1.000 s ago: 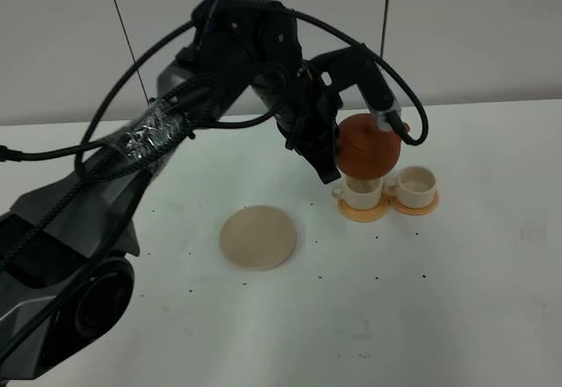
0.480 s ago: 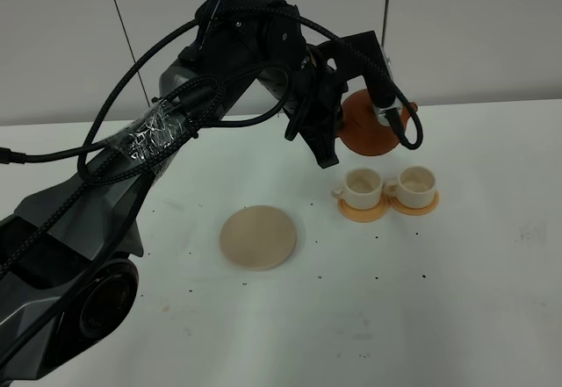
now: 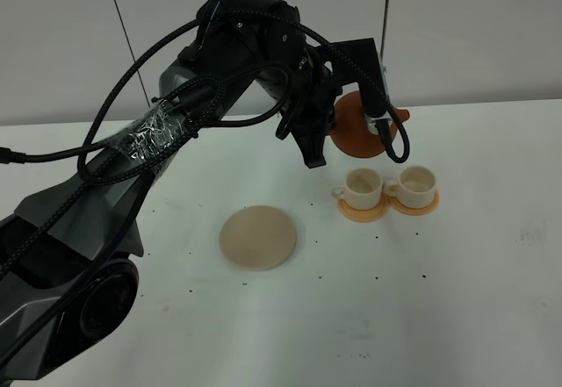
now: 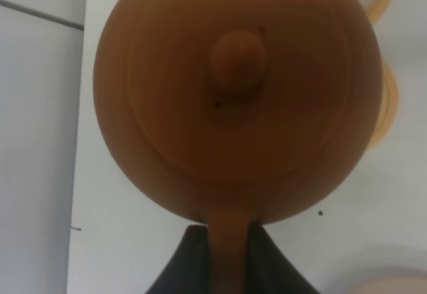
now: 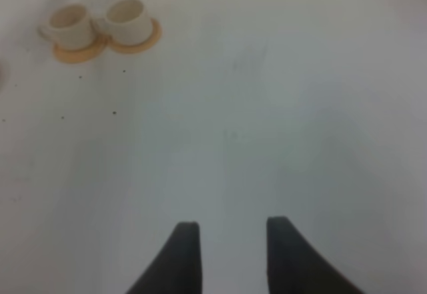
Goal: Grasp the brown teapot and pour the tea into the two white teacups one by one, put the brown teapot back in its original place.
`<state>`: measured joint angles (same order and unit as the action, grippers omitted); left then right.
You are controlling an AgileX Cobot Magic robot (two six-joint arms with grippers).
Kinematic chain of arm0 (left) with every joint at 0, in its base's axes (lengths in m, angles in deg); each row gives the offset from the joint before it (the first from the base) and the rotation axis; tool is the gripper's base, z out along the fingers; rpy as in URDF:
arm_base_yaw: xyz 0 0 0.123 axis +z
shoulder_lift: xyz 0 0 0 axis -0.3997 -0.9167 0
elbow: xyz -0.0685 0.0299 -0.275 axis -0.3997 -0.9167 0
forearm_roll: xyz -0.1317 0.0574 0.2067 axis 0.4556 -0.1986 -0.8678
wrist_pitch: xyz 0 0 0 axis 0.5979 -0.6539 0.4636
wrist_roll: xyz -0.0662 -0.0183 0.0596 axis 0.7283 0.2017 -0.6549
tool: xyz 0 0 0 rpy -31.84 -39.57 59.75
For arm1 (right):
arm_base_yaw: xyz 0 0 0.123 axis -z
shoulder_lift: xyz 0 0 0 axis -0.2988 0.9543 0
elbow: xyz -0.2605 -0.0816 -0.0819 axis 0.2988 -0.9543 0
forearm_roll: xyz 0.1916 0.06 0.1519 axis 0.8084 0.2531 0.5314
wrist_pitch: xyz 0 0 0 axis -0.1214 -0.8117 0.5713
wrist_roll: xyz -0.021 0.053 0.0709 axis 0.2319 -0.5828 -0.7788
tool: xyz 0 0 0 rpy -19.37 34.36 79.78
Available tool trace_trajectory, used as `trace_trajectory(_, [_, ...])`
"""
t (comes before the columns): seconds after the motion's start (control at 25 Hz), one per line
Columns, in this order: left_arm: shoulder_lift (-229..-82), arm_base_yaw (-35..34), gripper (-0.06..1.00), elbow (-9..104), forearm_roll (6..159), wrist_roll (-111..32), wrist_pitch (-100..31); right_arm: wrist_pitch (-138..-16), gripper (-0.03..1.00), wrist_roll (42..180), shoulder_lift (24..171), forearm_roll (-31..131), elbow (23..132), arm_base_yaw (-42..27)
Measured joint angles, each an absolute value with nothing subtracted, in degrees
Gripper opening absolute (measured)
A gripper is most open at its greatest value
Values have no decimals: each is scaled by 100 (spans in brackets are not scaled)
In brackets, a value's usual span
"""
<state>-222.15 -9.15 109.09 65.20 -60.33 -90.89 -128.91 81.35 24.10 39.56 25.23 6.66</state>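
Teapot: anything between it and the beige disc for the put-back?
Nothing visible. The left claw holds the teapot in the air behind the cups. The disc lies bare, left of them in the high view, with only table between.

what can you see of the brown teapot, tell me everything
The brown teapot is squat, round and reddish-brown, and it looks like matte clay. Its round lid is topped by a small knob. The left gripper is shut on its handle and holds it in the air, clear of the table, above and behind the two white teacups. Nothing else touches it.
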Motion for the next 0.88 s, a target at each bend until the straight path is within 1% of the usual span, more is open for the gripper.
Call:
trace_trajectory(0.44, [-22621, -1109, 17, 10927, 6422, -6066, -9174, -12891, 24, 8129, 2410, 3956, 2523, 666])
trace_trajectory(0.88, [-22635, -1143, 17, 10927, 6255, -5955, -9169, -12891, 24, 8134, 2410, 3956, 2523, 666])
